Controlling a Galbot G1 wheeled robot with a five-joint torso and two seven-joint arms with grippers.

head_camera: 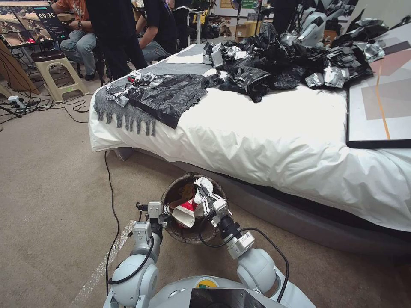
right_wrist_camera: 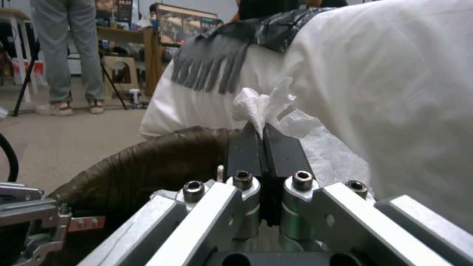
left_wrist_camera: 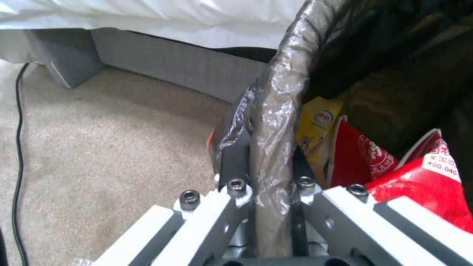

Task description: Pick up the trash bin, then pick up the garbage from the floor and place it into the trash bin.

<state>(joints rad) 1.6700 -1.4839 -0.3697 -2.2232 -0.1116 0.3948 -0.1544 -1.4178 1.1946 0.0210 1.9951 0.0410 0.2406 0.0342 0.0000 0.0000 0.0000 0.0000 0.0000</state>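
Nearest the head camera sit the robot's grey shoulders, with both arms reaching forward to the trash bin (head_camera: 192, 214), which stands on the beige carpet just short of the bed (head_camera: 274, 128).

The left gripper (head_camera: 166, 212) is at the bin's left rim. In the left wrist view its jaws are closed on that rim (left_wrist_camera: 273, 111), one dark finger (left_wrist_camera: 232, 162) outside the bin wall and the other inside, with the bag lining pinched between them.

The right gripper (head_camera: 204, 194) is over the bin's far right side, above the rim. Its jaws are pressed together on a white tissue wad (head_camera: 204, 185); in the right wrist view the tissue (right_wrist_camera: 268, 107) sprouts from between the black fingers (right_wrist_camera: 245, 151), which meet with no gap showing.

Inside the bin lie a red-and-white wrapper (head_camera: 185, 213) against the near left wall and a yellow wrapper (left_wrist_camera: 317, 125) beside it, close to the left gripper's inner finger.

Beyond the bin, the bed carries a heap of black plastic bags (head_camera: 274, 64) on its far side, a grey fringed throw (head_camera: 128, 107) at its left corner, and a framed board (head_camera: 381, 102) at its right. A black cable (head_camera: 112, 201) runs along the carpet to the left of the bin.
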